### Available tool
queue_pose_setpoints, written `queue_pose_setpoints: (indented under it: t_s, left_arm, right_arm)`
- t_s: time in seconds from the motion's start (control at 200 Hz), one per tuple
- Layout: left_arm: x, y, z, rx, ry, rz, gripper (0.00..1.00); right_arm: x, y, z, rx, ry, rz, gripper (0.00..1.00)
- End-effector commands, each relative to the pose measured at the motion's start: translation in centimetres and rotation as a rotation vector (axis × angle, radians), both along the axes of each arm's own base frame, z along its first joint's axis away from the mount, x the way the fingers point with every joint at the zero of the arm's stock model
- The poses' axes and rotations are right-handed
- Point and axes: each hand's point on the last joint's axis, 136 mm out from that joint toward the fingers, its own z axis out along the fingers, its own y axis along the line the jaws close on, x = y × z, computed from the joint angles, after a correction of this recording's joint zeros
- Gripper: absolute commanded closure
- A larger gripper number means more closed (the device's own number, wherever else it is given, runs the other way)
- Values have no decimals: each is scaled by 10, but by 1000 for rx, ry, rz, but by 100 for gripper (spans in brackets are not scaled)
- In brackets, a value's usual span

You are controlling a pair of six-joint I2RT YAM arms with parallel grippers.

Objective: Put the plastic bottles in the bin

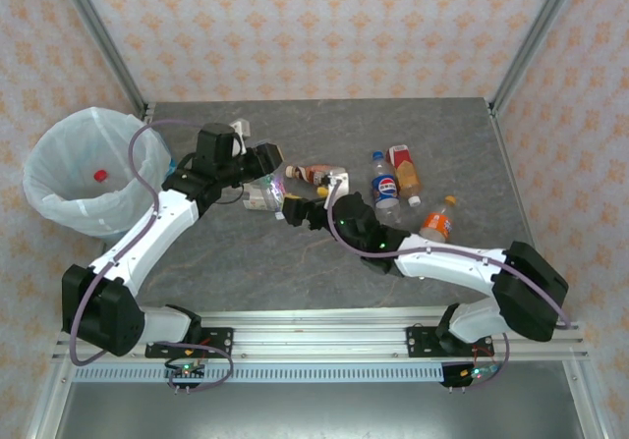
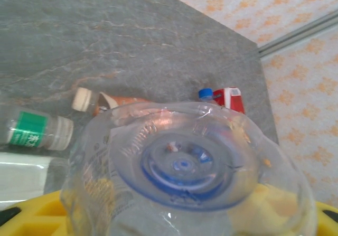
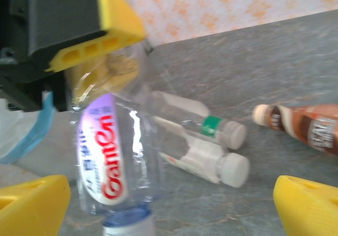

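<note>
A clear plastic bottle (image 1: 263, 195) with a white and red label and a white cap hangs cap down between the two grippers. My left gripper (image 1: 261, 168) is shut on its upper end; in the left wrist view the bottle's base (image 2: 185, 167) sits between the yellow fingers (image 2: 31, 217). My right gripper (image 1: 293, 206) stands open, its yellow fingers (image 3: 31, 204) spread wide on either side of the bottle (image 3: 105, 157) without touching it. The bin (image 1: 59, 203), lined with a white bag, stands at the far left with a red cap (image 1: 99, 175) inside.
More bottles lie on the grey table: two clear white-capped ones (image 3: 211, 128) (image 3: 216, 164), a brown one (image 3: 306, 125) (image 1: 314, 174), a Pepsi bottle (image 1: 383, 189), a red-labelled one (image 1: 400, 154) and an orange one (image 1: 439, 221). Metal frame posts stand at the back corners.
</note>
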Motion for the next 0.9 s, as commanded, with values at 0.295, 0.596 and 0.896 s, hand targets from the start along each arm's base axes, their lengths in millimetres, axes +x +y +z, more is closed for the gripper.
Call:
queue_pose_setpoints:
  t_s: [0.295,0.596,0.896]
  left_arm:
    - [1,39,25,185,-25,148,44]
    - [-2,70,59,348,-75,213,43]
    - [-1,92,113,435,-175,277,43]
  right_arm:
    - [17,-58,-23,6,51,-258,1]
    - [18,-52,-21,-76,33,-216,1]
    - [22,-45,-11,-92,8,-199,1]
